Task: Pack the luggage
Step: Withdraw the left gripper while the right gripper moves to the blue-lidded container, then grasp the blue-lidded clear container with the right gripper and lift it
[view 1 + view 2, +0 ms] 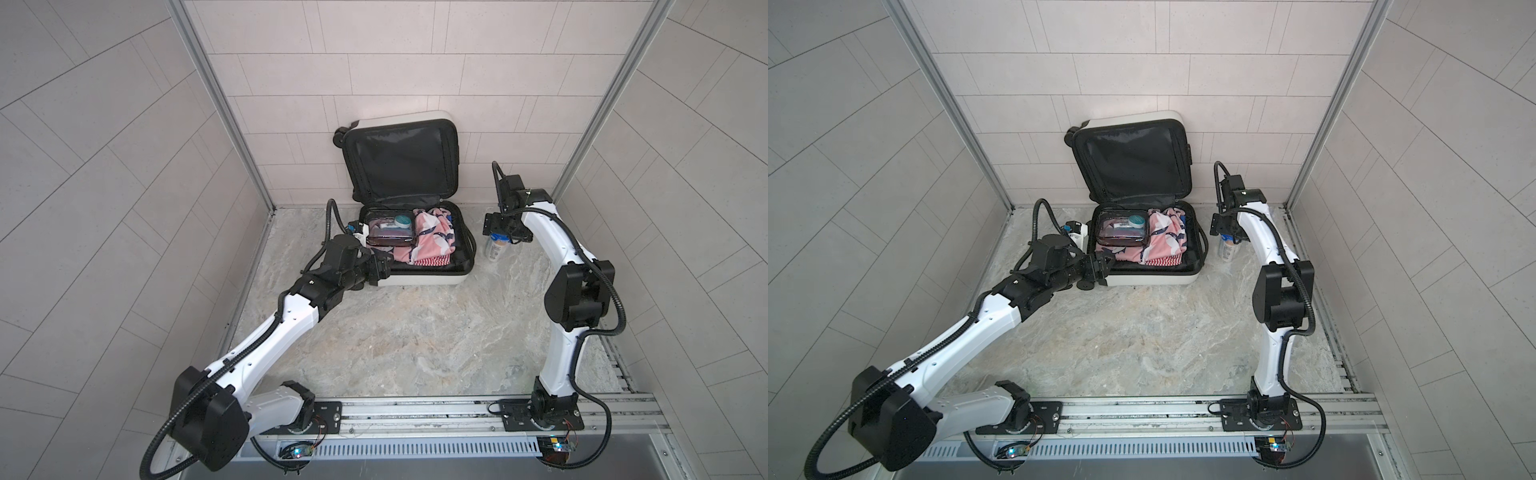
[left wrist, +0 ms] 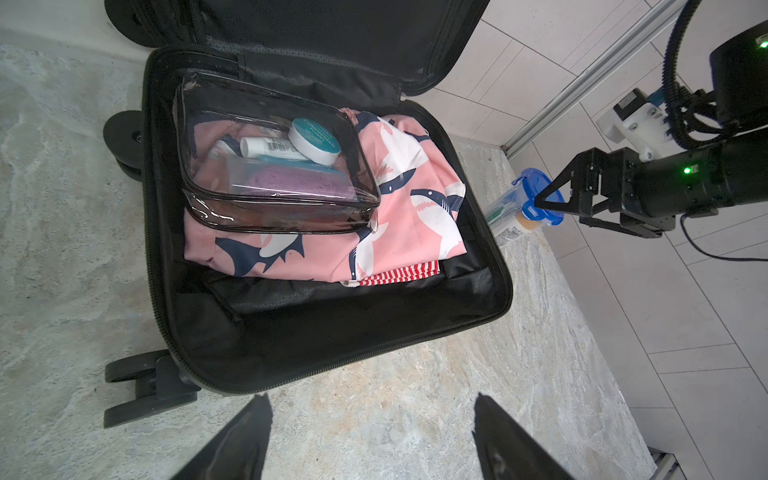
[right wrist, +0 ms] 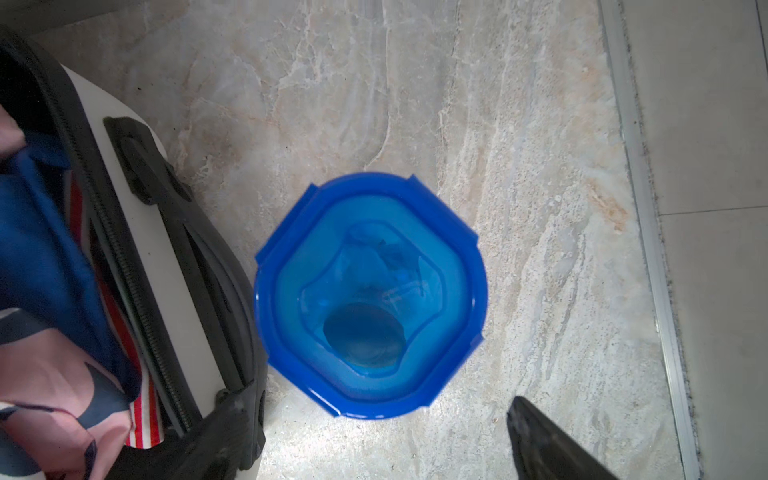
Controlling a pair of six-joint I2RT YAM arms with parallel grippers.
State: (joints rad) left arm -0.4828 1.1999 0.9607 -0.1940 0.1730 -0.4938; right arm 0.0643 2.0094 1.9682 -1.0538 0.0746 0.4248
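Note:
The luggage [image 1: 415,279] [image 1: 1150,279] [image 2: 158,208] [image 3: 137,232] lies open at the back, its black-lined lid leaning on the wall. Inside lie a clear toiletry pouch [image 1: 388,232] [image 1: 1121,230] [image 2: 274,166] and pink shark-print cloth [image 1: 432,239] [image 1: 1165,239] [image 2: 415,199] over a red-striped piece. My left gripper [image 1: 384,266] [image 1: 1106,266] [image 2: 370,399] is open and empty at the luggage's front left corner. Right of the luggage a blue-lidded clear container [image 1: 495,249] [image 1: 1226,249] [image 2: 511,216] [image 3: 370,291] stands upright. My right gripper [image 1: 505,235] [image 1: 1227,232] [image 2: 557,212] [image 3: 378,405] hovers just over its lid, open.
The tiled back wall [image 1: 395,83] stands right behind the lid. A metal corner post [image 1: 582,158] and a floor strip [image 3: 648,249] run close to the right of the container. Bare marble surface [image 1: 395,332] stretches in front of the luggage to the arm rail [image 1: 415,411].

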